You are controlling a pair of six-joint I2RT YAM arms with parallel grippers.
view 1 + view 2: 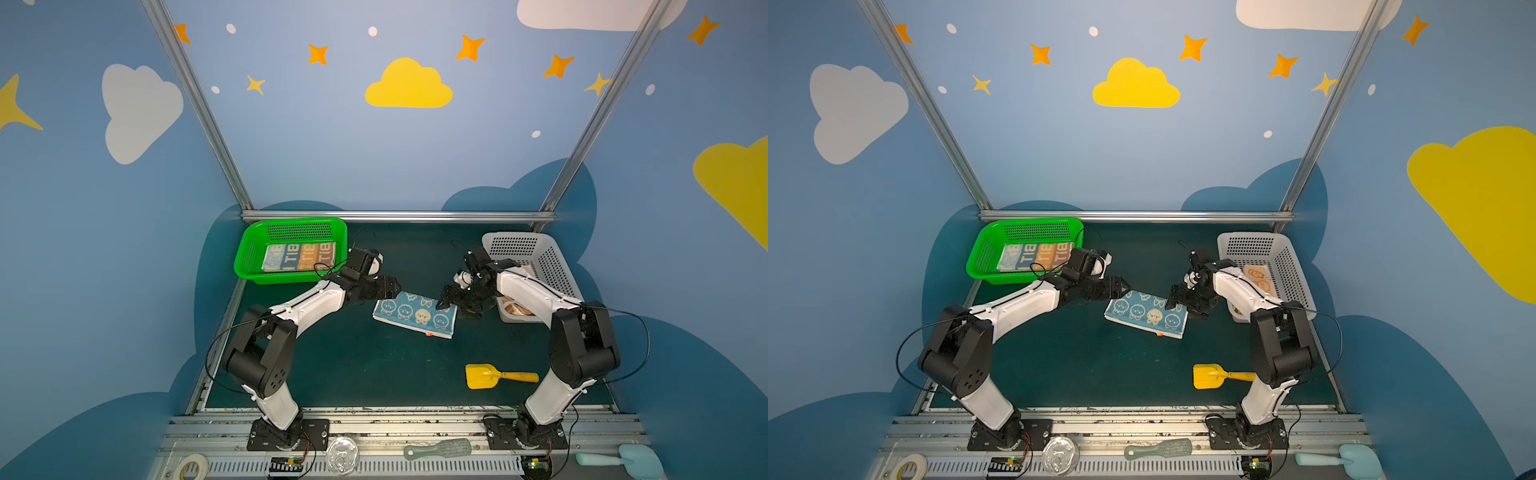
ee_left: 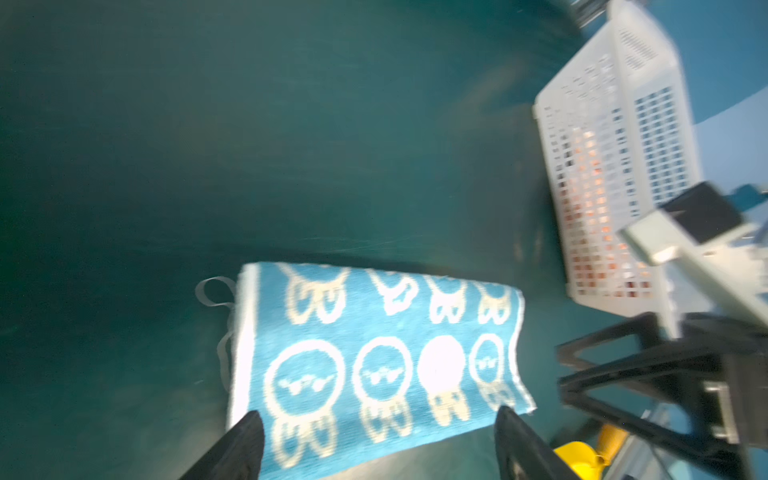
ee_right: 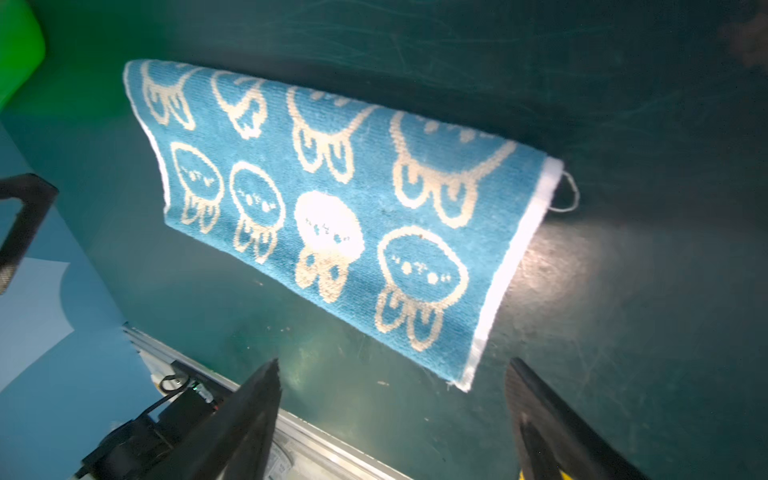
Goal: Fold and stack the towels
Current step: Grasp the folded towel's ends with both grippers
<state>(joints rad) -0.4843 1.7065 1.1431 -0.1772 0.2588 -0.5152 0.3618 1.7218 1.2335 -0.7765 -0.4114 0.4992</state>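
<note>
A blue towel (image 1: 415, 312) (image 1: 1146, 311) printed with cream rabbits lies folded in half on the dark green table, its red tag at the near edge. My left gripper (image 1: 397, 286) (image 2: 379, 415) is open just above the towel's (image 2: 374, 365) far left corner, holding nothing. At the far right corner my right gripper (image 1: 441, 303) (image 3: 394, 365) is also open and empty over the towel (image 3: 332, 208). A folded towel with lettering (image 1: 299, 257) (image 1: 1036, 257) lies in the green basket (image 1: 291, 224). An orange and cream towel (image 1: 1258, 278) lies in the white basket (image 1: 1250, 237).
The green basket stands at the back left and the white basket (image 1: 515, 237) at the back right, behind my right arm. A yellow toy shovel (image 1: 482, 376) lies near the front right. A tape roll, a clear lid, a brush and a light blue spatula sit on the front rail.
</note>
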